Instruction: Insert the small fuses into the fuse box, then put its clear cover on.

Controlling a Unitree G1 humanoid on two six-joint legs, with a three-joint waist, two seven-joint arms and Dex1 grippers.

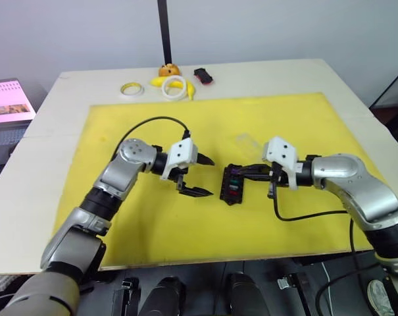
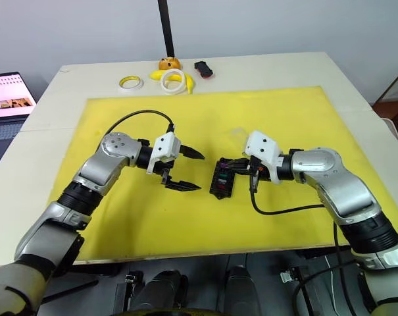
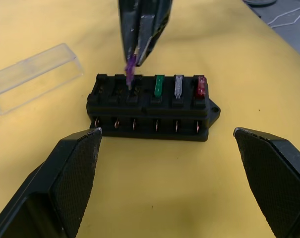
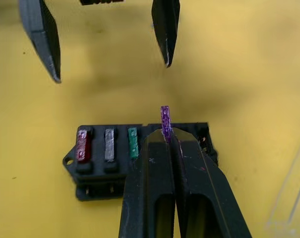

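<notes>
The black fuse box [image 1: 233,185] lies on the yellow mat between my two grippers. Three of the small fuses stand in its slots: a green one [image 3: 158,85], a grey one [image 3: 179,85] and a red one [image 3: 200,87]. My right gripper [image 1: 241,172] is shut on a purple fuse [image 4: 164,120], whose lower end is at a slot beside the green one. Just left of the box, my left gripper [image 1: 208,176] is open and holds nothing. The clear cover [image 3: 35,77] lies on the mat just beyond the box.
At the table's far edge sit two tape rings [image 1: 131,89] [image 1: 174,87], a banana, an orange object [image 1: 168,69] and a black-and-red object [image 1: 203,76]. A black pole [image 1: 164,29] rises behind them. A laptop [image 1: 8,102] stands off the table's left side.
</notes>
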